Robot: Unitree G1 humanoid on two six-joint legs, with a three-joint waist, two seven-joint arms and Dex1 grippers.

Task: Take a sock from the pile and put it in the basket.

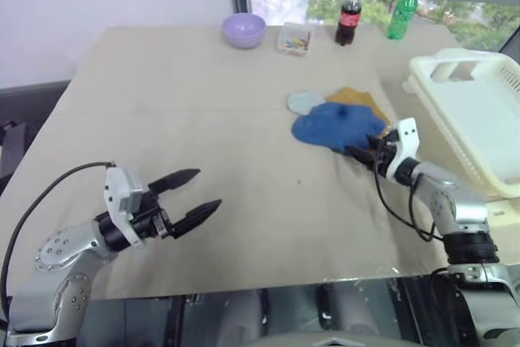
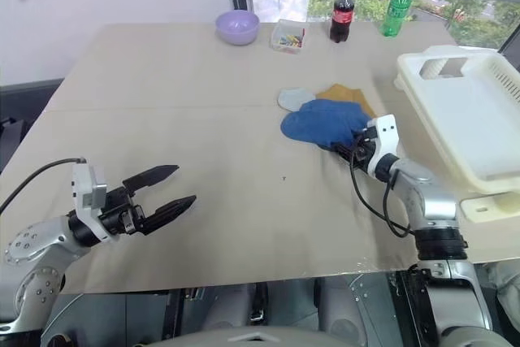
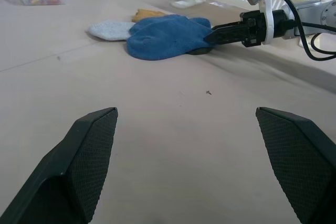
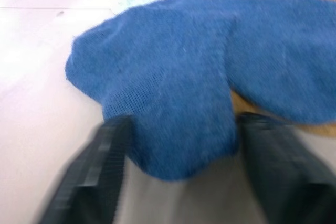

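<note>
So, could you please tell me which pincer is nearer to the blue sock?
The right pincer: its fingers straddle the near edge of the blue sock on the pile. The left pincer hovers open over bare table, well away on the robot's left.

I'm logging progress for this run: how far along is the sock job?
Nothing is done yet: the basket looks empty. In hand: the right gripper has its fingers on either side of the blue sock, which lies on the pile, not yet lifted. Left: grip, lift, carry and drop it into the basket. The left gripper hangs open, away from the pile.
</note>
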